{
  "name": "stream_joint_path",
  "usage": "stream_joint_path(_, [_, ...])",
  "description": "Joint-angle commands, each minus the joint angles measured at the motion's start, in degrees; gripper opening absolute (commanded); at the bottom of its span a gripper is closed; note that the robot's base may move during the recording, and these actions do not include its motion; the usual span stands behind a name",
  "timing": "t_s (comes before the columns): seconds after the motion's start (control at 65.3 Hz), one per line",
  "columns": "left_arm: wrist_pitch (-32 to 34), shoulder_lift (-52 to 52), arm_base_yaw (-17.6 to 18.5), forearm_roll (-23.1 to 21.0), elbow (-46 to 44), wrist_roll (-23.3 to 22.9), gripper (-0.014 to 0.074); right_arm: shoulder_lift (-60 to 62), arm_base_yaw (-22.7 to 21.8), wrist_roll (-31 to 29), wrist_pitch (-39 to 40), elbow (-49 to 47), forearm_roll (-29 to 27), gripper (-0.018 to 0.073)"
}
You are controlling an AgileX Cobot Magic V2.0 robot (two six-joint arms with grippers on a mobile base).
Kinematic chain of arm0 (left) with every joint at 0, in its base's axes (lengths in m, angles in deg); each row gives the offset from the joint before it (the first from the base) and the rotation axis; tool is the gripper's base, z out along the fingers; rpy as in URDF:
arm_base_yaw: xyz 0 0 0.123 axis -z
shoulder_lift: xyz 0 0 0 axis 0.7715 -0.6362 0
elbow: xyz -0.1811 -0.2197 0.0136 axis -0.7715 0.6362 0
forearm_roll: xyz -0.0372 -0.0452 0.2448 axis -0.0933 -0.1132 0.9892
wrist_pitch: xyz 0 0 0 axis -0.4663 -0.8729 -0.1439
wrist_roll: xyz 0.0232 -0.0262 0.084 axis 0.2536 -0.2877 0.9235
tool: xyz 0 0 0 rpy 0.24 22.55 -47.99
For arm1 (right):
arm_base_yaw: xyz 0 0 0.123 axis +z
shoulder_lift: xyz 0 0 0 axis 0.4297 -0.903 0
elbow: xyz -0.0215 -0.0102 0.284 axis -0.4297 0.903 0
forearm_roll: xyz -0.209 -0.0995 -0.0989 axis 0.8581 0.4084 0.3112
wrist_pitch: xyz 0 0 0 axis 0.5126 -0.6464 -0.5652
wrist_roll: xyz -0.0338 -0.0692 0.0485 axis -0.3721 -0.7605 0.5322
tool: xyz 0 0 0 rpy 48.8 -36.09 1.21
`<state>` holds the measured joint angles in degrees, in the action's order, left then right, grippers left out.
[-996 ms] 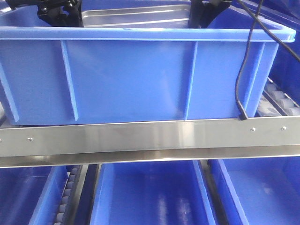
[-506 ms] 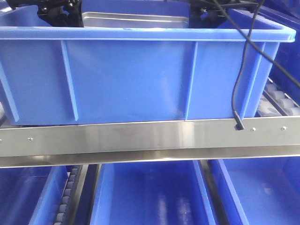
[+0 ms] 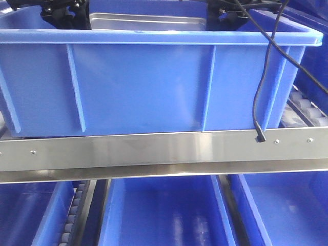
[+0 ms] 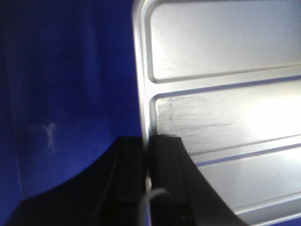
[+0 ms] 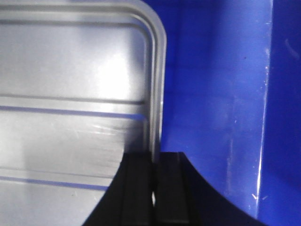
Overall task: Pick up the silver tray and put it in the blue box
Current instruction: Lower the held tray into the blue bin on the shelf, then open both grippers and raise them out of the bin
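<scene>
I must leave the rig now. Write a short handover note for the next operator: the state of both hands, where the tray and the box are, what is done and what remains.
Left hand: shut on the left rim of the silver tray.
Right hand: shut on the tray's right rim.
Silver tray: held between both hands, over the inside of the blue box; its upper edge shows above the box rim in the front view. Whether it rests on the box floor cannot be seen.
Done: tray grasped and brought into the box.
Left: lower it fully if needed, open both hands, lift the arms out.
</scene>
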<state>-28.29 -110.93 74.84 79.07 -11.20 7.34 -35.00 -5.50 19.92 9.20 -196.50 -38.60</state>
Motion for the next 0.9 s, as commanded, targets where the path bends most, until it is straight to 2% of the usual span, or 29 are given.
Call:
stream_joint_path(0.0, [6.6,2.85,1.72,-8.3,-2.41,0.68,-0.0014,3.81,1.78,-0.75,7.1,-2.34,-8.6,0.0058])
stream_joint_path(0.398, [6.64,2.85,1.6,-5.48,-2.41,0.68,-0.0008,3.81,1.78,-0.75,7.81,-2.34,-9.28,0.006])
stream_joint_path(0.475, [6.4,2.85,1.01,-5.48,-2.41,0.68,0.0,3.81,1.55,-0.75,7.57,-2.34,-9.28,0.0088])
stream_joint_path(0.536, [6.0,2.85,0.5,-5.67,-2.41,0.68,0.0059,3.81,1.22,-0.75,7.38,-2.34,-9.28,0.0158])
stream_joint_path(0.69, [5.68,2.85,-1.16,-5.27,-2.41,0.68,0.0332,3.81,0.31,-0.75,7.14,-2.34,-9.0,0.0354])
stream_joint_path(0.797, [4.83,2.85,-2.76,-5.12,-2.41,0.68,0.0358,3.81,-1.29,-0.75,6.67,-2.34,-8.27,0.0414])
stream_joint_path(0.889, [4.75,2.85,-3.97,-5.25,-2.41,0.68,0.0358,3.81,-2.87,-0.75,6.73,-2.34,-8.33,0.0417])
